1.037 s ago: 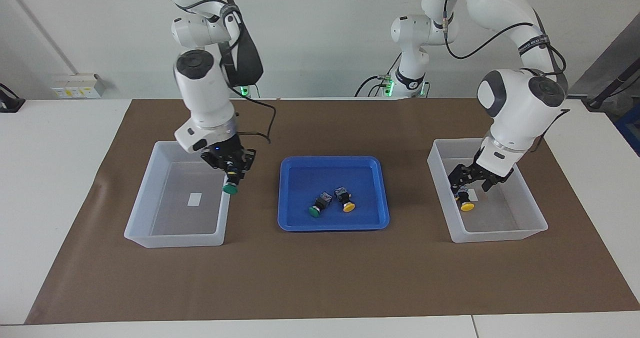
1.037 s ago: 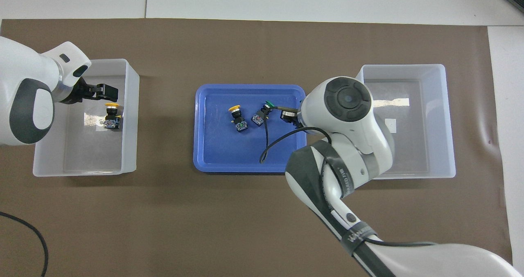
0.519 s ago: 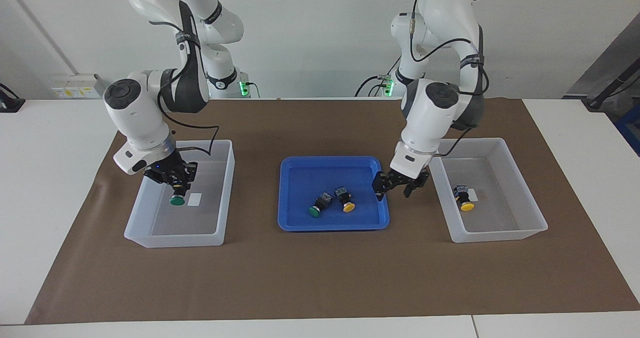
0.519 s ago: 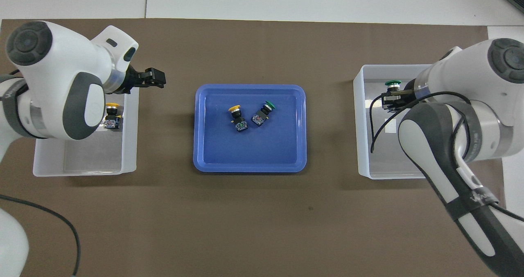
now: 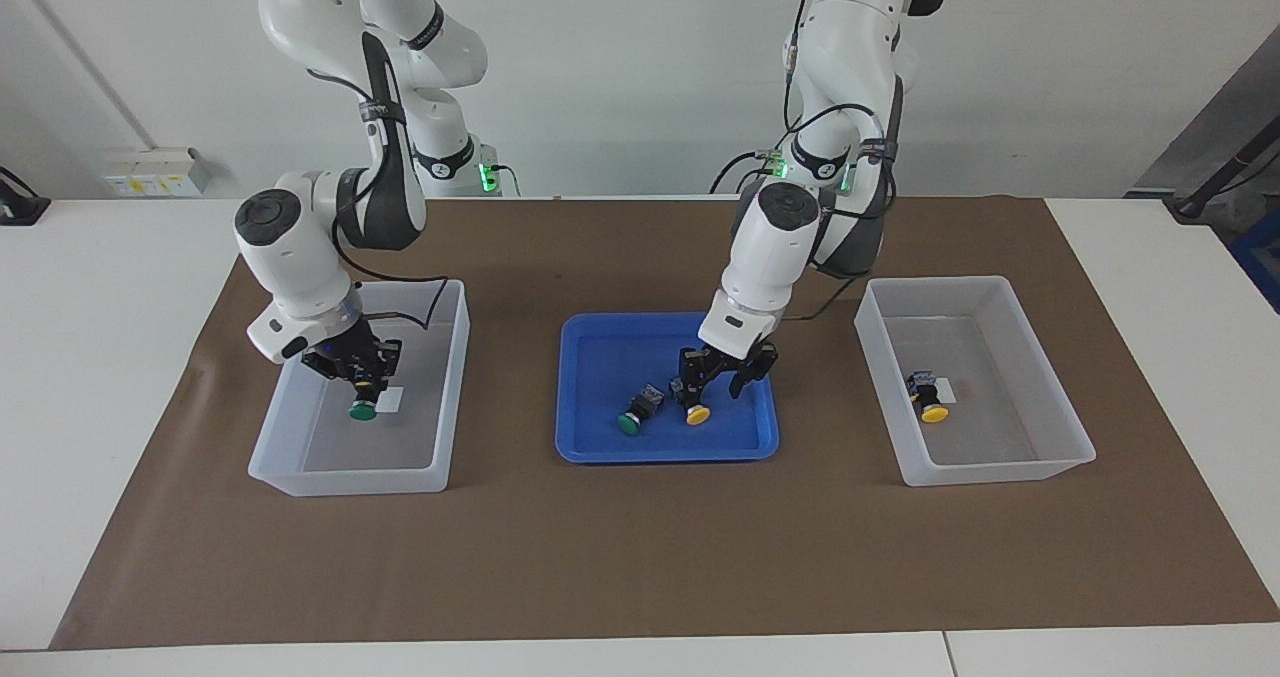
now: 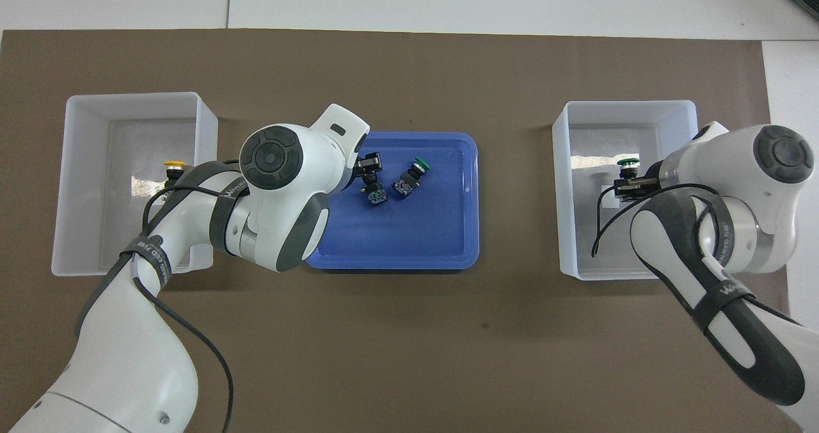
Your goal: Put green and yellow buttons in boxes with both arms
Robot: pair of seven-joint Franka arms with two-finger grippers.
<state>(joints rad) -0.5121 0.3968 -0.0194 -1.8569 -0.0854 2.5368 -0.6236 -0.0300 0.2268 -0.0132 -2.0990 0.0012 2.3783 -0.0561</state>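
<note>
My right gripper [image 5: 364, 385] is shut on a green button [image 5: 362, 411] and holds it low inside the box [image 5: 345, 482] at the right arm's end; both also show in the overhead view [image 6: 628, 178], green cap [image 6: 628, 160]. My left gripper [image 5: 722, 377] is open, low over the blue tray [image 5: 660, 449], right by a yellow button [image 5: 697, 415]. In the overhead view that gripper [image 6: 368, 169] covers the yellow cap; the button's body [image 6: 377, 196] shows. A second green button [image 5: 628, 423] lies beside it. Another yellow button [image 5: 934, 413] lies in the box [image 5: 1000, 472] at the left arm's end.
A brown mat [image 5: 640, 557] covers the table under the tray and both boxes. Each box holds a small white label [image 5: 390, 399]. Cables hang from both arms.
My left gripper has moved from beside the yellow button's box to over the tray, by the yellow button. My right gripper has sunk lower in its box with the green button.
</note>
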